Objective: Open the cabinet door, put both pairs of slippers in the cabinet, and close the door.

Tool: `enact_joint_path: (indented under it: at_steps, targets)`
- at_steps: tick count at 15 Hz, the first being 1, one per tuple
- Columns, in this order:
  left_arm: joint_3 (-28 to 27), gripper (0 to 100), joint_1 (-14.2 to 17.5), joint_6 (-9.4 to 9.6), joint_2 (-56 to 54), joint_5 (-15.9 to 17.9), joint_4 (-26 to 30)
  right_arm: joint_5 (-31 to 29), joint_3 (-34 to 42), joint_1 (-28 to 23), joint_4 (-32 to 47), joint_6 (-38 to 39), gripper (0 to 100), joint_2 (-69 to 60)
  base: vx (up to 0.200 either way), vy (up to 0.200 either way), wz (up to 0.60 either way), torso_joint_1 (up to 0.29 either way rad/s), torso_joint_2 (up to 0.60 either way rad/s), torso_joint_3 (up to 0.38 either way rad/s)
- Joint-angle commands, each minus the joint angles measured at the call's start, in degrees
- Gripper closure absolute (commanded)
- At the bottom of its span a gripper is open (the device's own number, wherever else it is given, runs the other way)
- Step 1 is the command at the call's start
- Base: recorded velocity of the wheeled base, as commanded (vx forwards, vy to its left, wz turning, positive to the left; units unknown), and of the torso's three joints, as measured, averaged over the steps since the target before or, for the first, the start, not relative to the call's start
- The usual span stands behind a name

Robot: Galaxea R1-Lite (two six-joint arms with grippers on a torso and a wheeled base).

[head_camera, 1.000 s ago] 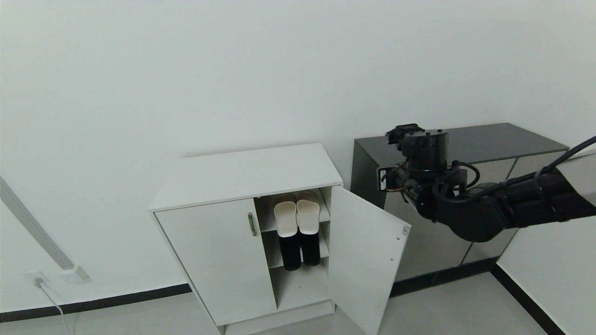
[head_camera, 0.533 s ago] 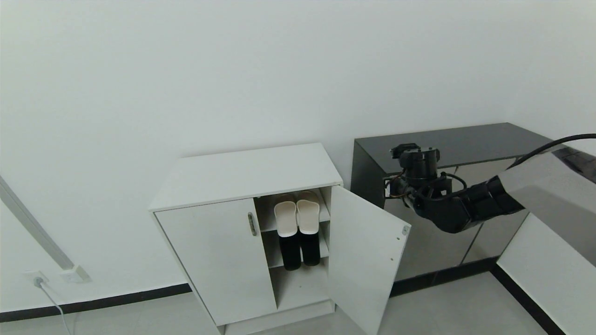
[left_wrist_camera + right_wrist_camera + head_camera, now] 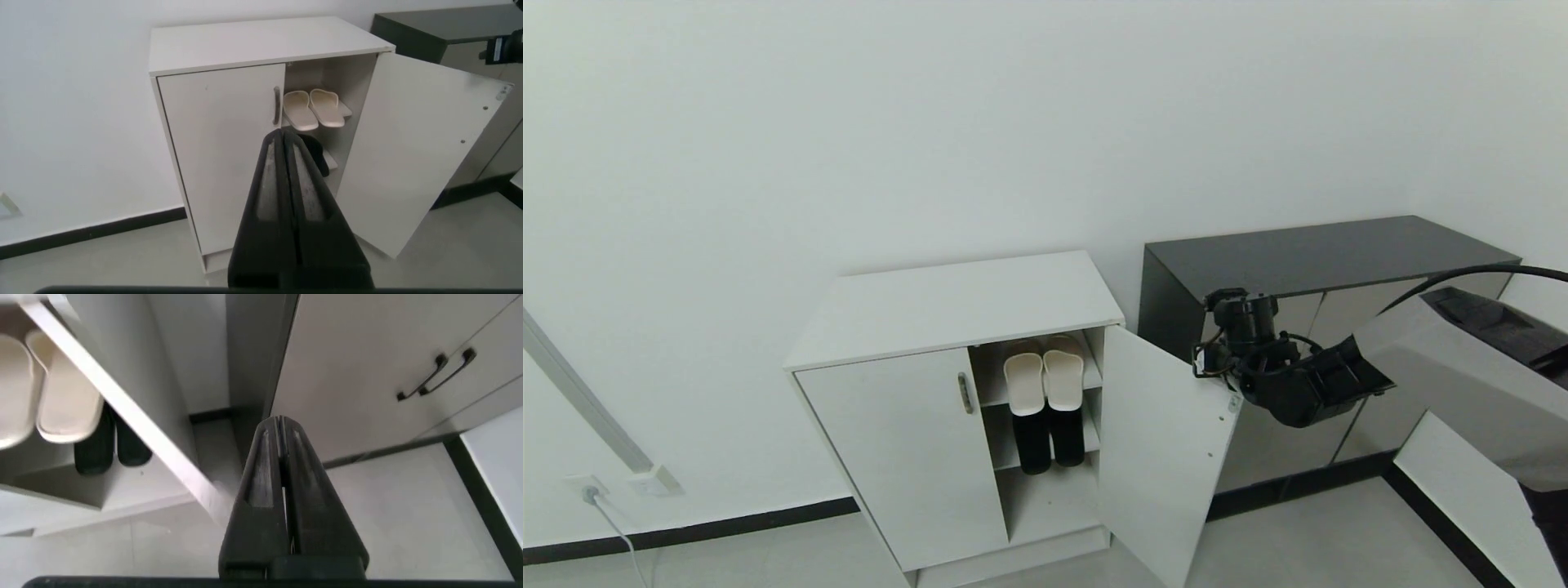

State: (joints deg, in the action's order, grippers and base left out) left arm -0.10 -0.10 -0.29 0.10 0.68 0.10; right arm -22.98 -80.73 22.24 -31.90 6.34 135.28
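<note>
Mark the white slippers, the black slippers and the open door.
white slippers [image 3: 1025, 382]: head view, on the pair's left slipper.
black slippers [image 3: 1032, 441]: head view, on the left slipper.
door [image 3: 1160, 441]: head view, middle of its inner face.

A dark sideboard [image 3: 1323, 249] stands against the white wall [image 3: 931, 122] on pale floor [image 3: 1298, 547].

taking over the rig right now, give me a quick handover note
Left gripper: shut, empty, held in front of the cabinet.
Right gripper: shut, empty, by the free edge of the open door, on its outer side.
White slippers on the upper shelf, black slippers on the shelf below.
Done: door opened, both pairs inside.
Left: push the door shut.
</note>
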Motion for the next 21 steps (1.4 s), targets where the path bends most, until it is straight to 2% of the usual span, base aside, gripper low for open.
enact_joint_path:
  at_steps: [1, 14, 18, 21]
  targets:
    - [0.0, 100, 0.0, -0.06, 0.1, 0.0, 0.0, 0.0, 0.0, 0.1, 0.0, 0.0, 100, 0.8, 0.000, 0.000, 0.00, 0.000, 0.00, 0.000]
    - [0.0, 100, 0.0, -0.06, 0.1, 0.0, 0.0, 0.0, 3.3, 1.4, -0.2, 0.9, 100, 0.9, 0.000, 0.000, 0.00, 0.000, 0.00, 0.000]
    - [0.0, 100, 0.0, -0.06, 0.0, 0.0, 0.0, 0.0, 9.1, 5.4, -0.4, 1.3, 100, -4.1, 0.000, 0.000, 0.00, 0.000, 0.00, 0.000]
    - [0.0, 100, 0.0, -0.06, 0.1, 0.0, 0.0, 0.0, 13.5, 12.1, -0.4, 2.8, 100, -7.0, 0.000, 0.000, 0.00, 0.000, 0.00, 0.000]
